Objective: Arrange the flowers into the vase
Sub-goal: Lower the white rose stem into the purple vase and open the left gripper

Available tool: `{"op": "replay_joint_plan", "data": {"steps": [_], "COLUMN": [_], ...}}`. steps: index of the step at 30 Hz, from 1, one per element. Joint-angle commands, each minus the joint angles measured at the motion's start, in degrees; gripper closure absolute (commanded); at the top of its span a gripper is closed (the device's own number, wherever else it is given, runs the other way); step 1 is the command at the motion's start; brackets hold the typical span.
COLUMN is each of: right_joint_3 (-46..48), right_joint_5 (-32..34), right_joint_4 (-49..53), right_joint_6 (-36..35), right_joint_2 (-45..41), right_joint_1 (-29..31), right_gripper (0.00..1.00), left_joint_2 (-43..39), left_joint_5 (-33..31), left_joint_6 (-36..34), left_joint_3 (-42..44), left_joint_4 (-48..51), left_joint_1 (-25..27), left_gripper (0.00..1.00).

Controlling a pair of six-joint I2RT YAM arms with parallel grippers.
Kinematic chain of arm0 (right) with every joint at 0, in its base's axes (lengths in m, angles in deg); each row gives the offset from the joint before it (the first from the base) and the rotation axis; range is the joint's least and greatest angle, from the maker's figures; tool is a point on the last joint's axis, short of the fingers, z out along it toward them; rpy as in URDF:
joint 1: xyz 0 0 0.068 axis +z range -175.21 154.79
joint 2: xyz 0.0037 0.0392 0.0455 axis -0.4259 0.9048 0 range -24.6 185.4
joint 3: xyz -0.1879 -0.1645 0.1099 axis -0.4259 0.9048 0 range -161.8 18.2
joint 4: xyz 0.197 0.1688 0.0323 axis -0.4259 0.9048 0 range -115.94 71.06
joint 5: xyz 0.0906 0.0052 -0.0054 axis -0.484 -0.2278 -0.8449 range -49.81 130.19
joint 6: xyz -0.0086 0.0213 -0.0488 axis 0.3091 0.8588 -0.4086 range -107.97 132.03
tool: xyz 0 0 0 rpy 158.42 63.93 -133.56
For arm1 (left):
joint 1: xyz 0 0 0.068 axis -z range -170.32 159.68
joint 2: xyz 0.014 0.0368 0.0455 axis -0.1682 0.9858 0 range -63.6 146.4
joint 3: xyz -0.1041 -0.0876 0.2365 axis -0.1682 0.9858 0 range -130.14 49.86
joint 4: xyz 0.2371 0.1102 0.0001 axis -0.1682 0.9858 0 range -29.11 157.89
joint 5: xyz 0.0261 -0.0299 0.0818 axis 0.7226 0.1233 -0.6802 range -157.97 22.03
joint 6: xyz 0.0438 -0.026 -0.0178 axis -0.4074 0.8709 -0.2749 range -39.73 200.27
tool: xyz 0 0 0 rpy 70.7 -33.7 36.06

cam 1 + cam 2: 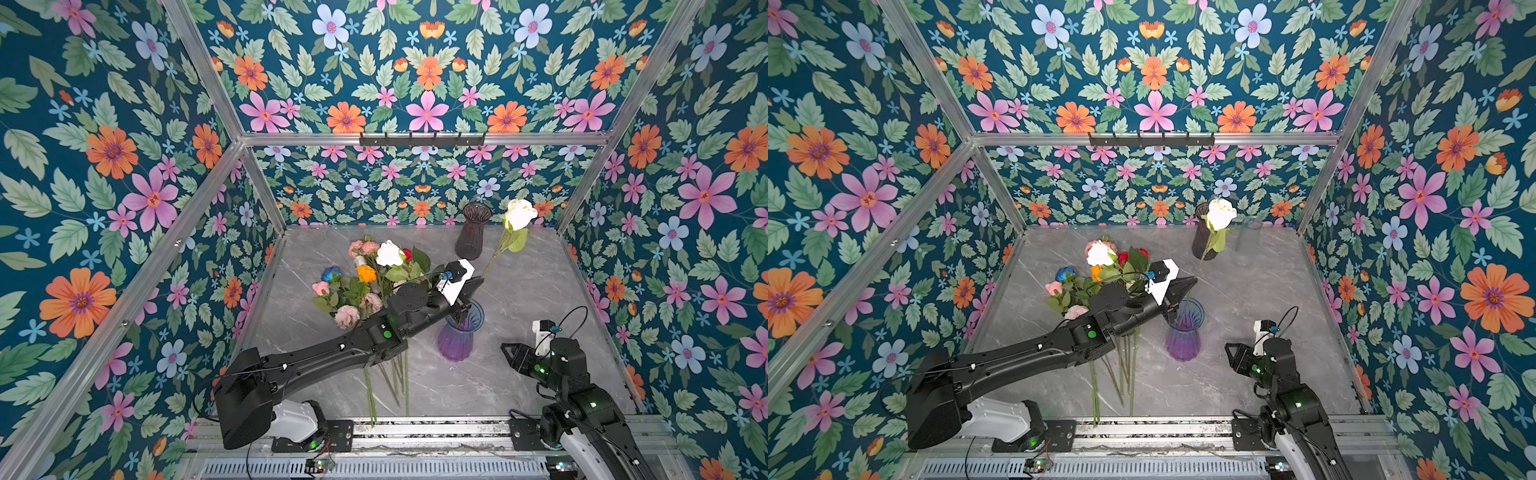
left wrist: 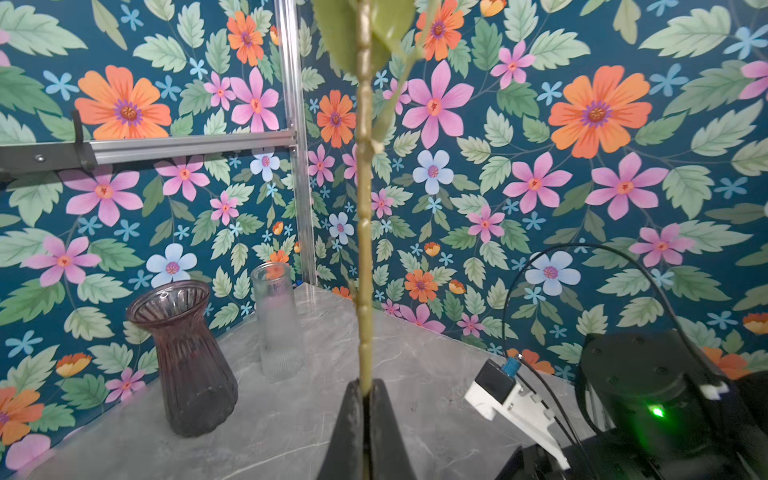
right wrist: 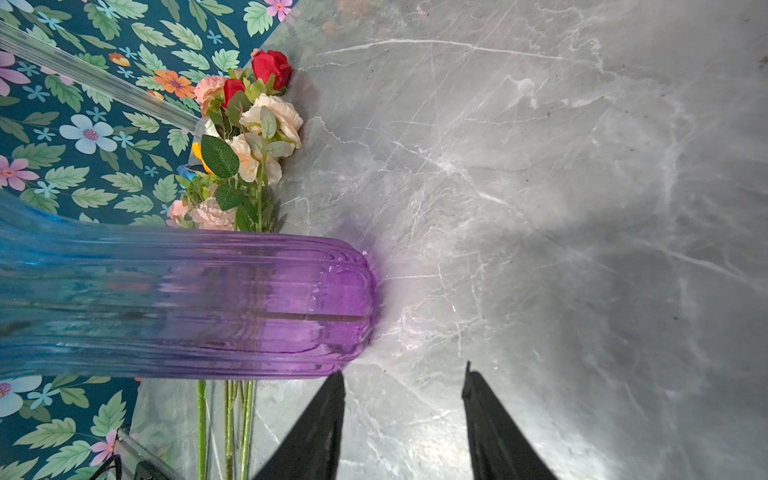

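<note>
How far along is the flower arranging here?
Done: no flower released in the purple vase yet. In hand: the left end effector grips a white rose by its stem above the vase mouth. Left: the bunch lying on the table. The right end effector is open, empty.

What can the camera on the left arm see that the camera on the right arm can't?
Only the left wrist view shows a green flower stem pinched in the shut left end effector, a dark vase, a clear glass vase and the right arm. Only the right wrist view shows the purple and blue vase, the pile of loose flowers and the open, empty right end effector. Both show the grey marble table and the flowery wallpaper.
</note>
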Motion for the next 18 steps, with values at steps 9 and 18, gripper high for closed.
{"op": "replay_joint_plan", "data": {"steps": [9, 18], "right_joint_3": [0.0, -0.2], "right_joint_5": [-0.3, -0.3], "right_joint_4": [-1.4, -2.0], "right_joint_6": [-0.3, -0.4], "right_joint_2": [0.9, 2.3], "right_joint_1": [0.0, 0.0], "right_gripper": [0.52, 0.52], "left_joint_2": [-7.0, -18.3], "left_joint_5": [-8.0, -4.7], "left_joint_6": [9.2, 15.9], "left_joint_3": [2.1, 5.4], "left_joint_4": [7.8, 24.6], "left_joint_1": [-0.1, -0.1], "left_gripper": [0.38, 0.37]}}
